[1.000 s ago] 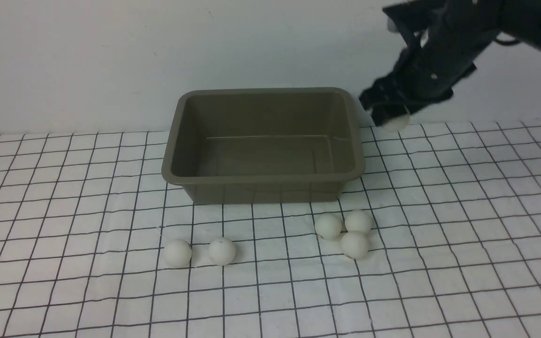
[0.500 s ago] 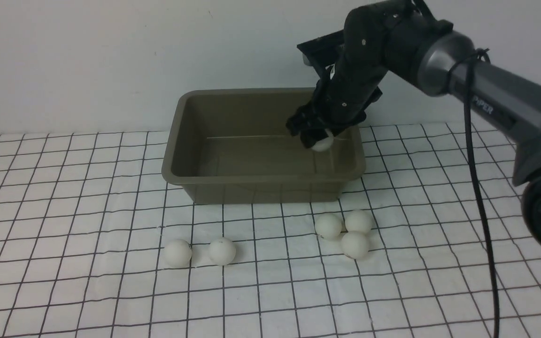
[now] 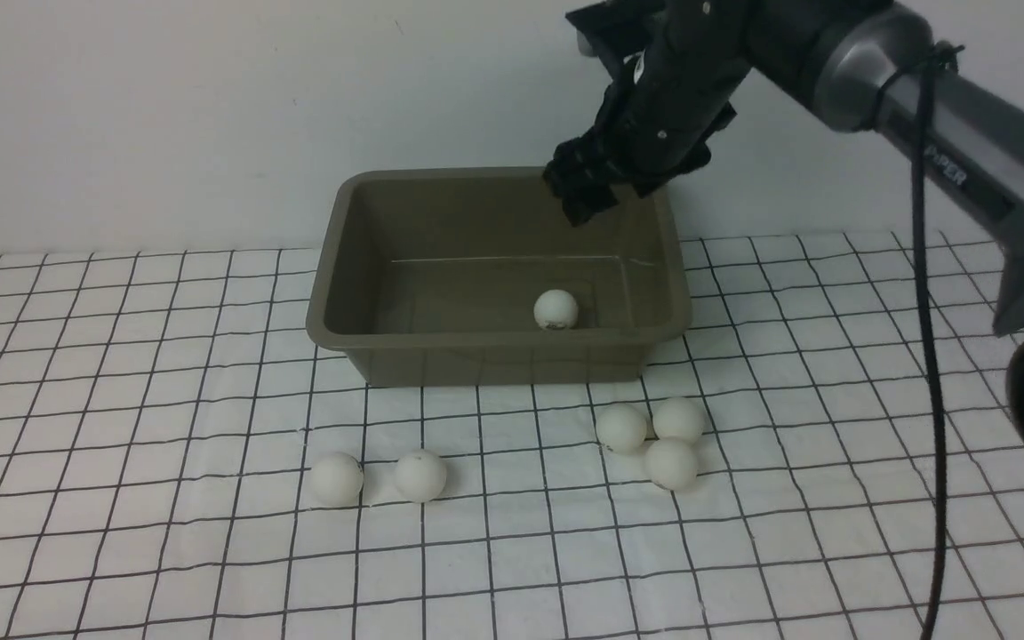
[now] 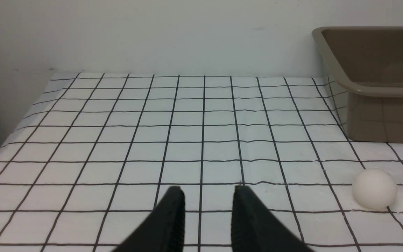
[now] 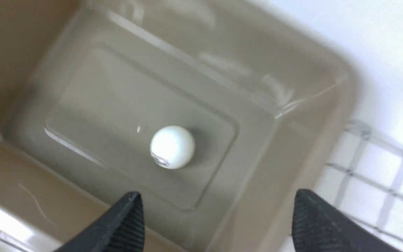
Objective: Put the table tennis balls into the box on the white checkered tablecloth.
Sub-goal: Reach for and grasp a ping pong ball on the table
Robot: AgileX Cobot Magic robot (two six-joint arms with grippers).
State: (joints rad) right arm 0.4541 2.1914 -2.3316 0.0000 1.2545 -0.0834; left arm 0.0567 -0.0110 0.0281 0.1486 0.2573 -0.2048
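Left gripper [image 4: 205,191] low over tablecloth [image 3: 832,533], jaws slightly parted, empty. Five balls [image 3: 420,476] on the cloth just in front of box [image 3: 494,342]. Sixth ball [image 3: 556,309] on box floor. Right gripper [image 3: 581,194] above box's far side, jaws wide, empty.

Plain off-white wall [image 3: 165,107] behind, bare, a few faint scuffs. Lit evenly from above; soft light, weak shadows.

Plain lab-style robot test setup: a table draped in a white checkered tablecloth [image 3: 121,356] stands against a bare white wall [image 3: 165,107], and a black and grey robot arm [image 3: 965,169] with a printed maker's label reaches over it.
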